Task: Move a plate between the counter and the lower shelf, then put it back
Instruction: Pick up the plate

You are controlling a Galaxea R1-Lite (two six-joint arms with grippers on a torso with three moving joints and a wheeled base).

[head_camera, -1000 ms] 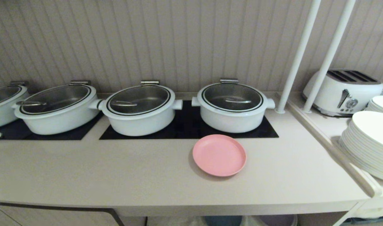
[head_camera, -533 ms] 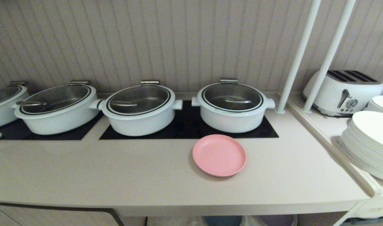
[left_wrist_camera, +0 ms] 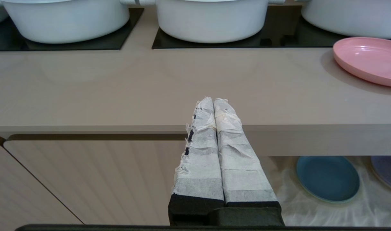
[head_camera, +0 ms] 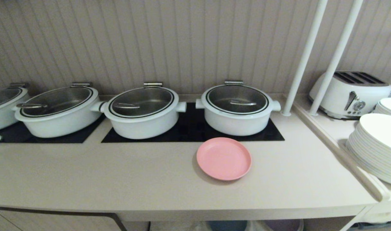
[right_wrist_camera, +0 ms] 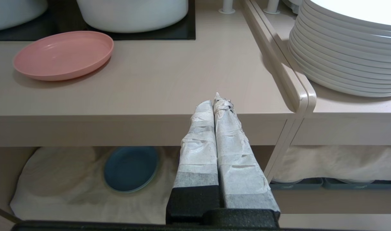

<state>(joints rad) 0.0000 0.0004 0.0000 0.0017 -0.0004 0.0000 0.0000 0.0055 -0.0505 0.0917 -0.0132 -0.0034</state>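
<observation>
Right gripper (right_wrist_camera: 214, 102): taped fingers pressed together, empty, held level before the counter (right_wrist_camera: 169, 86) edge. Left gripper (left_wrist_camera: 213, 100): likewise closed, empty, at the same edge. Plate (right_wrist_camera: 63, 54): pink, flat on the counter, ahead of the right gripper and toward the left one, just before a white pot (head_camera: 237, 109). Lower shelf (right_wrist_camera: 70, 192): below both grippers, cloth-draped, holding a blue plate (right_wrist_camera: 131, 168).

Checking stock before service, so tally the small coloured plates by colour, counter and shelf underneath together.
Pink plate, on the counter: 1
Blue plate, on the lower shelf: 1
Purple plate, lower shelf: 1
Total: 3
</observation>
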